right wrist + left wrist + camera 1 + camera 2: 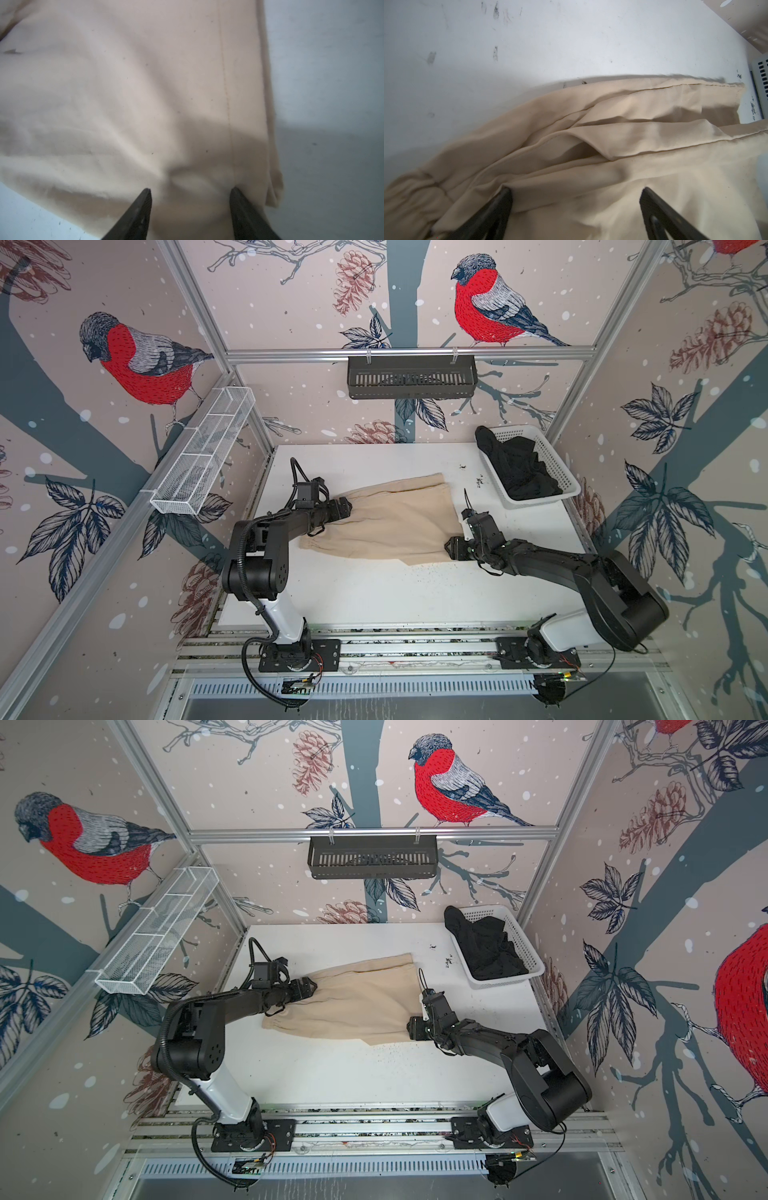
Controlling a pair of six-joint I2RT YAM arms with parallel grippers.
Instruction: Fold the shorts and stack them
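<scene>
Table (pixel 374 593) (pixel 332 1073): white and scuffed. There is a broad bare band along the near edge and a narrower bare strip along the far edge. The left edge is close to the wall frame.

Beige shorts (pixel 399 518) (pixel 357 1002): lie flat across the table's middle, gathered waistband toward the left edge, leg hems toward the right edge. The far hem corner is near the basket but apart from it. The left wrist view (pixel 633 166) shows long folds and a stitched seam. The right wrist view (pixel 104 93) shows smooth cloth with a hem line.

White basket (pixel 540 499) (pixel 505 977): sits in the far right corner, angled to the table edges.

Black shorts (pixel 515 468) (pixel 482 948): bunched in the basket, with one end draped over its far rim.

Left gripper (pixel 347 508) (pixel 309 990) (pixel 575 191): jaws spread wide, tips down on the beige cloth by the waistband, nothing pinched.

Right gripper (pixel 451 548) (pixel 413 1027) (pixel 190 190): jaws partly apart, tips pressed on the cloth at the near hem corner. There is a small pucker between them, not clamped.

Dark marks (pixel 478 481) on the table between the shorts and the basket are too small to read as writing.
</scene>
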